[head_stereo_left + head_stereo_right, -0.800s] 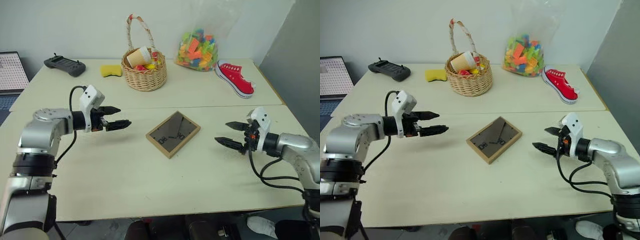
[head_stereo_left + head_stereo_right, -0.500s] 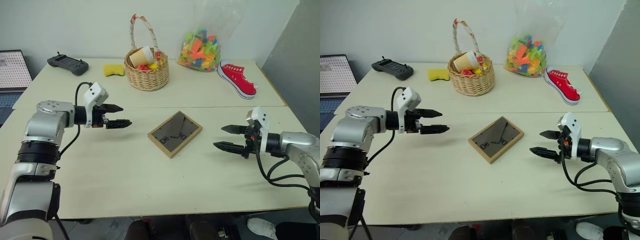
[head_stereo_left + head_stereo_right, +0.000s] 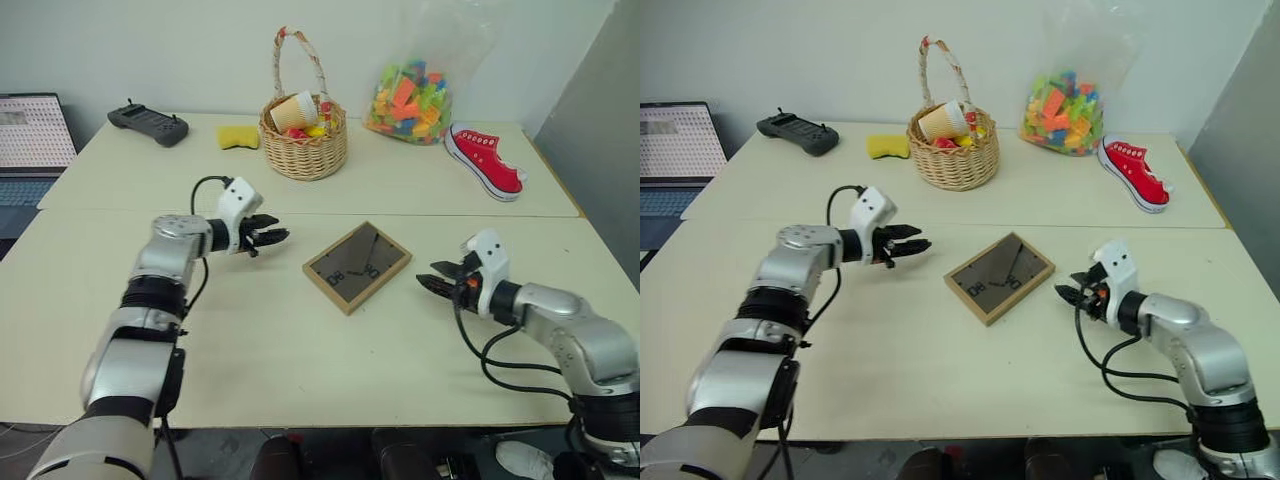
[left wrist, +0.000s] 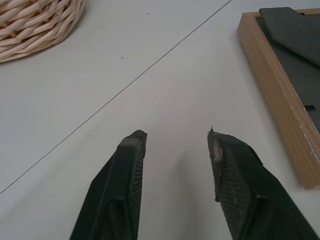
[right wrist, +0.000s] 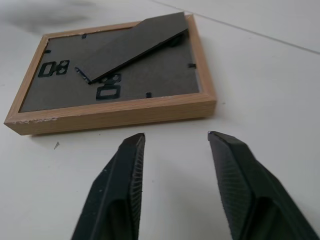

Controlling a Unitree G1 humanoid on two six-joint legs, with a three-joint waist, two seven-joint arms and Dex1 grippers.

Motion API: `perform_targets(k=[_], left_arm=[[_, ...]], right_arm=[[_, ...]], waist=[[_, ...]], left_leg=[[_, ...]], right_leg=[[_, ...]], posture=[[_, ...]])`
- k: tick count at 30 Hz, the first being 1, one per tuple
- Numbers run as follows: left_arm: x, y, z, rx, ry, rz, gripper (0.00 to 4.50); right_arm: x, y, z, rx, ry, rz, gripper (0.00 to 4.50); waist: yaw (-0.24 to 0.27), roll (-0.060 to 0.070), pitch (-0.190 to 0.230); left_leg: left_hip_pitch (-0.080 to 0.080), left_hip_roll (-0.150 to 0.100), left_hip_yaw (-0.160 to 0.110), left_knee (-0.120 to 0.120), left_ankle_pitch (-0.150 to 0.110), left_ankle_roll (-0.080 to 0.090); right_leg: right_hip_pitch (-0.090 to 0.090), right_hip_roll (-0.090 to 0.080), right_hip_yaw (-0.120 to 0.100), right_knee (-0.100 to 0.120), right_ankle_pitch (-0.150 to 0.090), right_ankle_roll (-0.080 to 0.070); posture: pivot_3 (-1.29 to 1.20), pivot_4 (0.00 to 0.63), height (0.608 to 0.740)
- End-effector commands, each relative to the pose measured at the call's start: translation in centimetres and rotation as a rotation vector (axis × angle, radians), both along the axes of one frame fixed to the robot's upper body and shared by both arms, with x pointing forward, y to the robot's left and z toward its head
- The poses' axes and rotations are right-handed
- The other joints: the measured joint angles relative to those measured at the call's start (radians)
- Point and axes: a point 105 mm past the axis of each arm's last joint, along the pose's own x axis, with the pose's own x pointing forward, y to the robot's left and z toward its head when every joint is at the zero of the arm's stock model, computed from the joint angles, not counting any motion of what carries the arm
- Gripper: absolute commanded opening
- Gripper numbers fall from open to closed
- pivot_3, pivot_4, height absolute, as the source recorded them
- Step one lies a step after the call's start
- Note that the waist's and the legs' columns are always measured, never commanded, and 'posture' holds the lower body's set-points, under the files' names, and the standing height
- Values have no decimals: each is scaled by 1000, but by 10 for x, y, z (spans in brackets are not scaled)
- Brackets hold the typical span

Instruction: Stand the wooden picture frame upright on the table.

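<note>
**Frame flat on table, both grippers empty**

Your wooden picture frame [image 3: 357, 266] lies face down on the table [image 3: 300, 370], dark back panel up, turned diamond-wise w/ one corner toward the wicker basket [image 3: 305, 135]. It sits just on the near side of the seam btw the two slabs. The easel stand [image 5: 132, 47] looks slightly lifted off the back at its free end, though that's hard to confirm from this angle.

Left gripper [image 3: 272, 238] hovers to the frame's left, fingers apart w/ nothing btw them; in the left wrist view the frame's wood edge [image 4: 277, 100] is just beyond the tips, not touching. Right gripper [image 3: 437, 277] is low, near the frame's right corner, fingers [image 5: 122, 187] spread and empty, w/ bare table btw the tips and the frame's near edge.

Far slab: handheld controller [image 3: 148, 123], yellow sponge [image 3: 238, 136], bag of coloured blocks [image 3: 408, 98], red sneaker [image 3: 483, 159]. Laptop [image 3: 32, 135] at the far left.
</note>
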Motion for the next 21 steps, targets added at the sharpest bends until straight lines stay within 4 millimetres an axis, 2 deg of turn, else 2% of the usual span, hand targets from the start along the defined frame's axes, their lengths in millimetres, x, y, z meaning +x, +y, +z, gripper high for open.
perform_targets(k=[1, 5, 7, 14, 21], left_arm=[[5, -20, 6, 19, -45, -46, 1081], [3, -34, -2, 23, -29, -96, 245], [2, -39, -5, 20, -28, -106, 9], [-11, -54, -21, 30, 31, -181, 9], [-42, -55, -26, 39, 82, -274, 9]], right_arm=[[7, 7, -1, -35, -45, -55, 993], [19, 15, -2, -21, -61, -87, 55], [23, 21, -2, -18, -69, -88, 0], [34, 43, -3, -11, -74, -42, 0], [42, 58, 0, 4, -88, -11, 0]], waist=[[0, 0, 0], [-1, 0, 0], [-1, 0, 0], [-2, 0, 0], [-10, 1, 0]], left_leg=[[0, 0, 0, 0, 0, 0], [0, 0, 0, 0, 0, 0], [0, 0, 0, 0, 0, 0], [0, 0, 0, 0, 0, 0], [0, 1, -1, 0, 1, -2]], right_leg=[[0, 0, 0, 0, 0, 0], [0, 0, 0, 0, 0, 0], [0, 0, 0, 0, 0, 0], [0, 0, -1, 0, 0, 0], [0, 0, -1, 1, 0, 0]], posture=[[0, 150, 740], [0, 150, 740], [0, 150, 740], [0, 150, 740], [0, 150, 740]])
